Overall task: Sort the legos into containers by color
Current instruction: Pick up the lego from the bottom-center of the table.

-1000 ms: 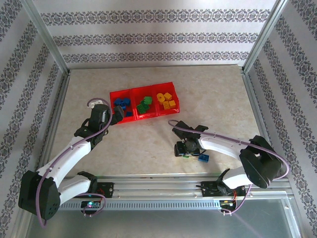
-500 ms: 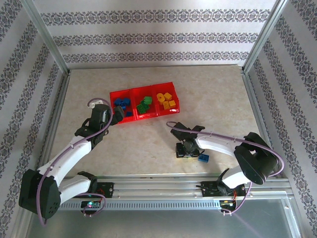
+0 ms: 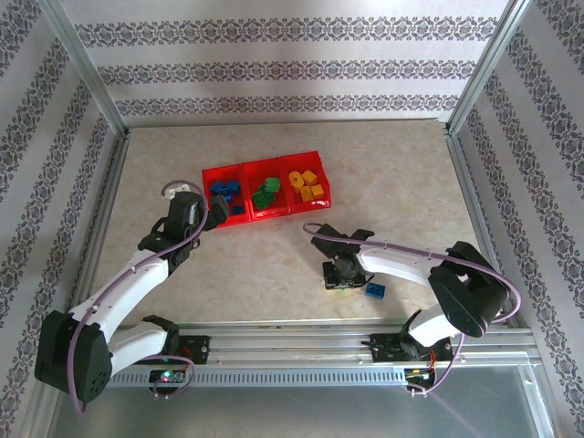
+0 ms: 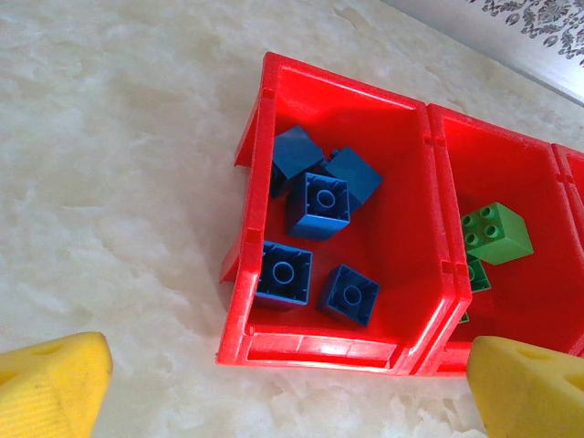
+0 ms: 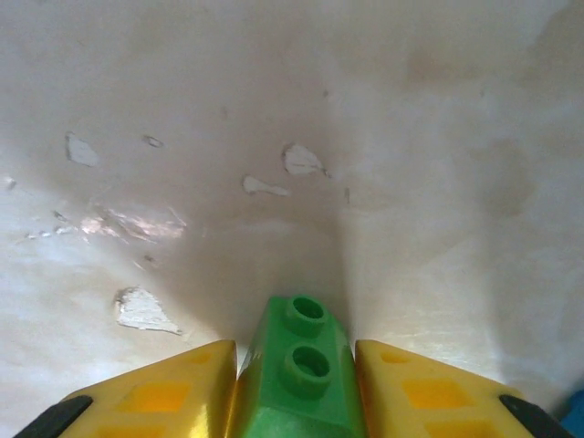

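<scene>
The long red tray lies left of the table's middle. Its left compartment holds several blue legos, the middle one green legos, and the right one yellow legos. My left gripper hovers open just before the tray's front-left corner, nothing between its yellow fingers. Near the front edge, my right gripper is down on the table, shut on a green lego with two studs showing. A blue lego lies just right of that gripper.
Metal frame rails run along the table's near edge, and patterned walls enclose the other sides. Bare marbled tabletop stretches between the tray and the right gripper and out to the right.
The right gripper's fingers have closed in around the green lego. The left arm has not moved.
</scene>
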{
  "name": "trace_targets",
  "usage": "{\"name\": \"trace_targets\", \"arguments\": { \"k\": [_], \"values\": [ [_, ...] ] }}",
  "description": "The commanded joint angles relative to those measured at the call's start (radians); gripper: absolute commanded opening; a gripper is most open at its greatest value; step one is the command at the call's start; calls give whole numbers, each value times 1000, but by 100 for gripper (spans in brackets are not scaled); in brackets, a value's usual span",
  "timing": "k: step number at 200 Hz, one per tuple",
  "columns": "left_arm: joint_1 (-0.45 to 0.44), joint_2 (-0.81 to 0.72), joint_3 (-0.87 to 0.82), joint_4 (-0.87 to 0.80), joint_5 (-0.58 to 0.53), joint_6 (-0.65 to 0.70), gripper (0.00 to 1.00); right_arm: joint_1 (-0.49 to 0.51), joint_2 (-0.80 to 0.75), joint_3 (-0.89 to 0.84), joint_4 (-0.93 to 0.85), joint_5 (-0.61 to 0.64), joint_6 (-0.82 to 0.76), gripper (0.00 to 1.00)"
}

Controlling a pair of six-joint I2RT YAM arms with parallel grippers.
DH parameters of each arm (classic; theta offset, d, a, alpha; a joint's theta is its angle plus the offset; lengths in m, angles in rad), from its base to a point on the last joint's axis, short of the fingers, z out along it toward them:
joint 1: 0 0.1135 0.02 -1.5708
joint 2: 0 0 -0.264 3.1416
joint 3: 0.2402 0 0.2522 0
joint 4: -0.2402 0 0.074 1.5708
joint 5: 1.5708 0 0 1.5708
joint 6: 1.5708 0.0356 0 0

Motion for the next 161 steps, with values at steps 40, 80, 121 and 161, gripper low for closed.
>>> {"name": "trace_targets", "arguments": {
  "k": [40, 80, 121, 161],
  "values": [
    [-11, -4, 14, 22, -14, -8, 100, 10, -6, 64, -31, 33, -15, 35],
    [-9, -5, 11, 19, -23, -3, 100, 10, 15, 164, -24, 61, -53, 35],
    [-9, -10, 10, 18, -28, 2, 100, 9, 129, 373, -23, 105, -134, 34],
    [-9, -16, 7, 19, -27, -2, 100, -1, 284, 600, -9, 126, -212, 33]
  ]
}}
